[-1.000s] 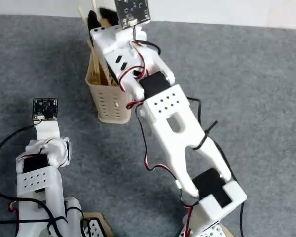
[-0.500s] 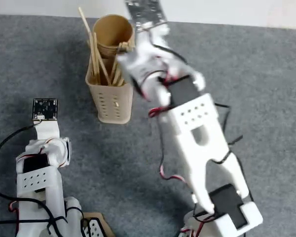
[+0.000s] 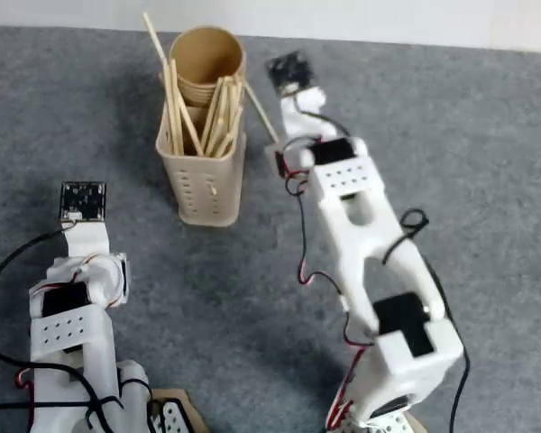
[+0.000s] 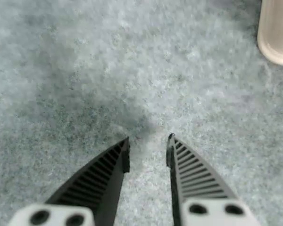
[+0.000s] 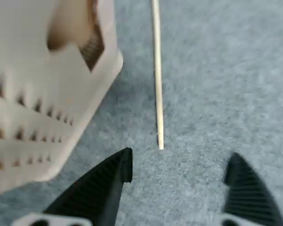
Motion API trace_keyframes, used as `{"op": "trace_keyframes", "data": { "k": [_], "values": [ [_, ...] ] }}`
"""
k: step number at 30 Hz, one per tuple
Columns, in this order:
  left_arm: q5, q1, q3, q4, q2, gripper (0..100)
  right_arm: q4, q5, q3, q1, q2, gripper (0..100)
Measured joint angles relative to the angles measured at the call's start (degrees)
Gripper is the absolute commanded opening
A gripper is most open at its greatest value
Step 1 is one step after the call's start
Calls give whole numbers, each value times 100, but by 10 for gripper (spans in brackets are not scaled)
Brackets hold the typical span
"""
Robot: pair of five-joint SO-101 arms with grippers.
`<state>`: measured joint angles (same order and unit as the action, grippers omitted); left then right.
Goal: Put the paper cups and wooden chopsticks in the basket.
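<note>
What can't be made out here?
High view: how many paper cups; the basket wall hides the stack.
High view: lower end of the leaning chopstick, behind the right arm.
Right wrist view: its upper end, cut off by the edge.
Left wrist view: basket mostly cut off.

Overall light: bright, even and diffuse over the grey carpet [image 3: 487, 135].
Shadows, high view: soft, faint patches beside the basket [image 3: 203, 185] and beneath the right arm [image 3: 361, 244].
Shadow, left wrist view: a dim, soft-edged patch on the carpet just ahead of the left gripper [image 4: 147, 146].
Brightest surfaces: the white arm shells.
</note>
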<state>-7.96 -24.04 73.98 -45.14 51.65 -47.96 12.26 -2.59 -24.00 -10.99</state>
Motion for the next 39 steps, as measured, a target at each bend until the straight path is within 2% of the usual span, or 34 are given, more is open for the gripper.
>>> {"op": "trace_keyframes", "data": {
  "k": [6, 14, 22, 27, 35, 39],
  "values": [
    [0, -9, 0, 0, 0, 144, 70, 229, 325, 0, -1152, 365],
    [0, -9, 9, 0, 0, 144, 70, 229, 1609, 0, -2699, 354],
    [0, -9, 9, 0, 0, 144, -343, 255, 2154, 0, -3033, 14],
    [0, -9, 9, 0, 0, 144, -1521, 255, 2593, 26, -3051, 5],
    [0, -9, 9, 0, 0, 144, -4756, 246, 4062, 176, -3112, 5],
    [0, -9, 9, 0, 0, 144, -5169, 246, 4484, 501, -2884, 5]
  ]
}}
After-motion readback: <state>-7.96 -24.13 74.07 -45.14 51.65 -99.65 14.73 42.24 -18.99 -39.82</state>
